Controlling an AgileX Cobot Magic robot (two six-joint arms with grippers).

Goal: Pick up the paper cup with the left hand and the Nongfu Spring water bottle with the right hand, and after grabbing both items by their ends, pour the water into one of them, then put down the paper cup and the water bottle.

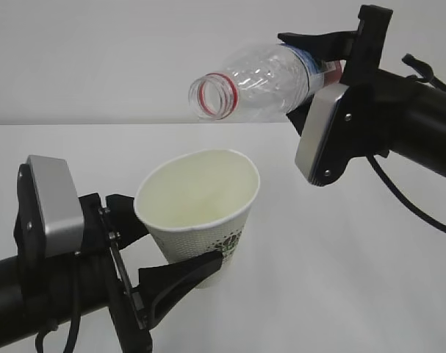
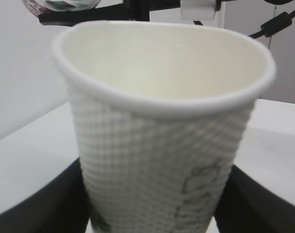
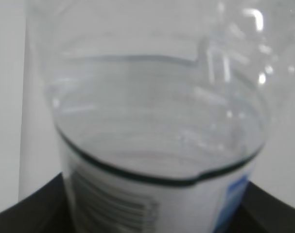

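The white paper cup [image 1: 197, 213] hangs upright above the table, and my left gripper [image 1: 175, 246] is shut on its lower part. In the left wrist view the cup [image 2: 162, 145] fills the frame, with black fingers [image 2: 40, 208] against both sides. The clear Nongfu Spring water bottle [image 1: 267, 77] lies almost level, up and to the right of the cup. Its open red-ringed mouth points left over the cup's rim. My right gripper [image 1: 311, 77] is shut on its label end. The bottle [image 3: 157, 121] fills the right wrist view, clamped in my gripper [image 3: 152, 213]. No stream of water shows.
A bare white table [image 1: 355, 279] lies under both arms, with a plain pale wall [image 1: 98, 51] behind it. The right arm's black cable [image 1: 406, 198] hangs down at the right. Part of the bottle shows at the top left of the left wrist view.
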